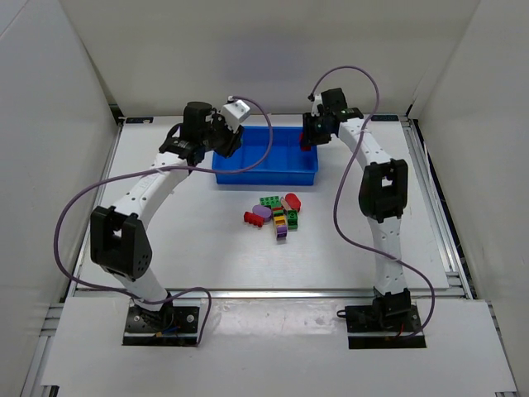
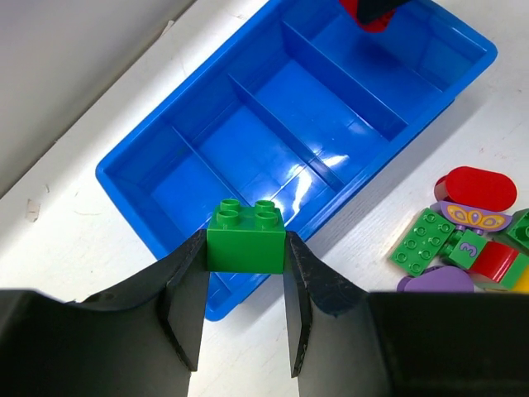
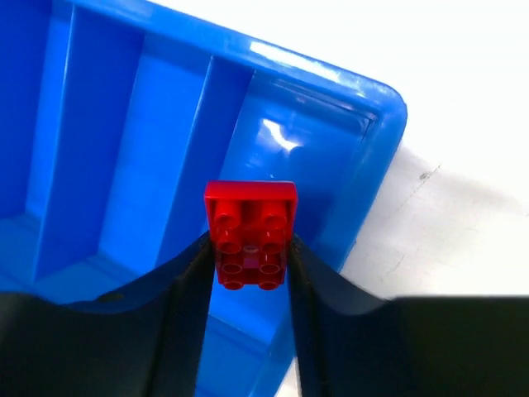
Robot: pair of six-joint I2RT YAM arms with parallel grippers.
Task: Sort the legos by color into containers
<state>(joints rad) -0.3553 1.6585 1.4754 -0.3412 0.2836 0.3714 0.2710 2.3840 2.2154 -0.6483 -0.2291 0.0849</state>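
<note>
The blue tray (image 1: pixel 266 174) holds four containers side by side, all bare inside (image 2: pixel 331 99). My left gripper (image 2: pixel 245 252) is shut on a green lego (image 2: pixel 246 236), studs up, which hangs over the tray's near rim (image 2: pixel 124 178) at its left end. My right gripper (image 3: pixel 250 258) is shut on a red lego (image 3: pixel 250 227) above the right-end container, beside the tray's corner wall (image 3: pixel 382 136). In the top view the left gripper (image 1: pixel 225 146) and the right gripper (image 1: pixel 307 141) hover over opposite ends of the tray.
Several loose legos lie in a cluster (image 1: pixel 277 215) in front of the tray: a green plate (image 2: pixel 421 240), a red oval piece (image 2: pixel 475 188), purple pieces (image 2: pixel 434 281) and a yellow one (image 1: pixel 280 219). White walls enclose the table.
</note>
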